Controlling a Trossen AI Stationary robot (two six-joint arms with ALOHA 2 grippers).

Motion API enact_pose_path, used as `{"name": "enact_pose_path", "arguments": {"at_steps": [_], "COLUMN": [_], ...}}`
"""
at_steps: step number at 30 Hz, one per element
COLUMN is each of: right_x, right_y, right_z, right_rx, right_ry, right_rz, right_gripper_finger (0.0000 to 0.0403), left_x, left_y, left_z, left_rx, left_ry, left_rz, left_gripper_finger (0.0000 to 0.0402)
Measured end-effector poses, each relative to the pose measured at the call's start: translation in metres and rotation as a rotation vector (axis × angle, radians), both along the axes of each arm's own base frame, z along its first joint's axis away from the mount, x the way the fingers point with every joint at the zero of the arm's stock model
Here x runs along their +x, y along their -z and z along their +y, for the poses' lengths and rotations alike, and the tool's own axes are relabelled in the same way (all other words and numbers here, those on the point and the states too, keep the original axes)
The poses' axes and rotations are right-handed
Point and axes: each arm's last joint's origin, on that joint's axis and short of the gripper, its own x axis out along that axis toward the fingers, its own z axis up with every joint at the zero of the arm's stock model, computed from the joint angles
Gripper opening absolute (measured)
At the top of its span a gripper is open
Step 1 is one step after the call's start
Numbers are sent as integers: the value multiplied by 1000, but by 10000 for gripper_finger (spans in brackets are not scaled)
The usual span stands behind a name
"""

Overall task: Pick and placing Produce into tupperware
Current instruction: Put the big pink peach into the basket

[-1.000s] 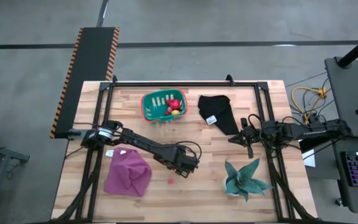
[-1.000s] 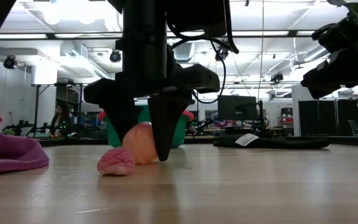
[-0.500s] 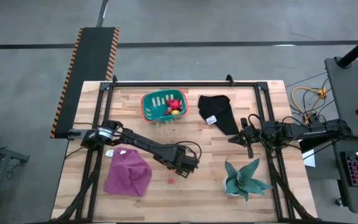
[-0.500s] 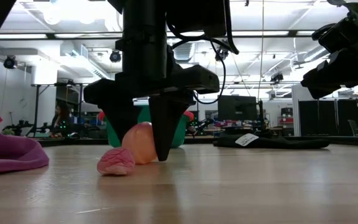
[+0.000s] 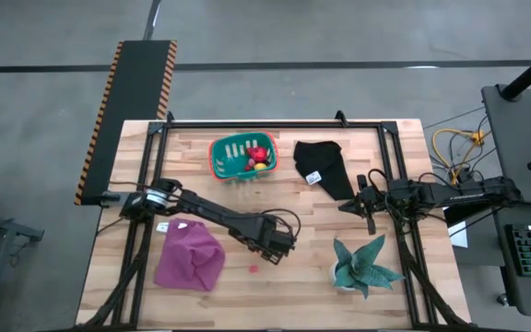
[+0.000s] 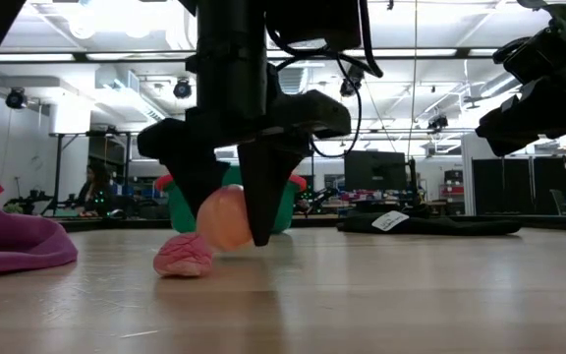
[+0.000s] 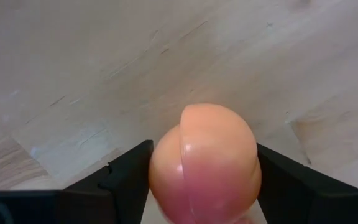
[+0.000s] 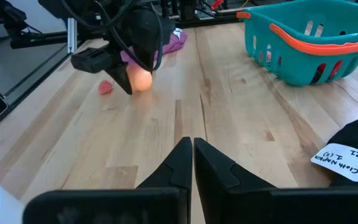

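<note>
Left gripper [image 6: 226, 221] sits near the table's middle, toward the front edge, fingers pointing down. Its 2 fingers [image 7: 124, 177] are clamped on a peach-coloured toy fruit [image 7: 205, 163], 1 finger on each flank; in the low view the fruit [image 6: 226, 218] sits between the finger tips and appears just clear of the wooden table [image 6: 381, 285], though the gap is hard to judge from this angle.

A pink, ridged produce piece [image 6: 184, 255] lies on the table just beside the held fruit, on the side nearer the purple cloth [image 5: 190, 256]; not touched by the fingers. In the high view it shows as a small pink spot [image 5: 253, 269] near the front of the gripper.

Teal basket container [image 5: 221, 164] stands at the table's back, well apart from the left gripper. Inside it: a few red or pinkish pieces and 1 yellow piece [image 5: 262, 166].

Right gripper [image 8: 190, 163] waits at the right side of the table beside the black cloth [image 5: 325, 168]; fingers pressed together, holding nothing. Teal spiky plant [image 5: 365, 264] sits at front right.
</note>
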Motion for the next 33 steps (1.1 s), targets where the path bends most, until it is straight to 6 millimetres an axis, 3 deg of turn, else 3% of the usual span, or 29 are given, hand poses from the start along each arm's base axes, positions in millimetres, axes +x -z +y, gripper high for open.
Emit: {"name": "enact_pose_path", "arguments": {"at_steps": [7, 15, 27, 33], "right_x": [0, 0, 0, 0], "right_y": [0, 0, 1, 1], "right_z": [0, 0, 0, 0], "right_rx": [0, 0, -1, -1], "right_ry": [0, 0, 0, 0], "right_rz": [1, 2, 7, 7], "right_gripper_finger": [9, 9, 9, 9], "left_x": [-1, -6, -37, -56], "left_y": [-24, -61, -141, -164], "left_z": [9, 35, 109, 158], "left_rx": [60, 162, 378, 488], "left_ry": [2, -2, -106, -203], "left_rz": [-66, -173, -360, -377], "left_gripper_finger": [230, 231, 231, 231]}}
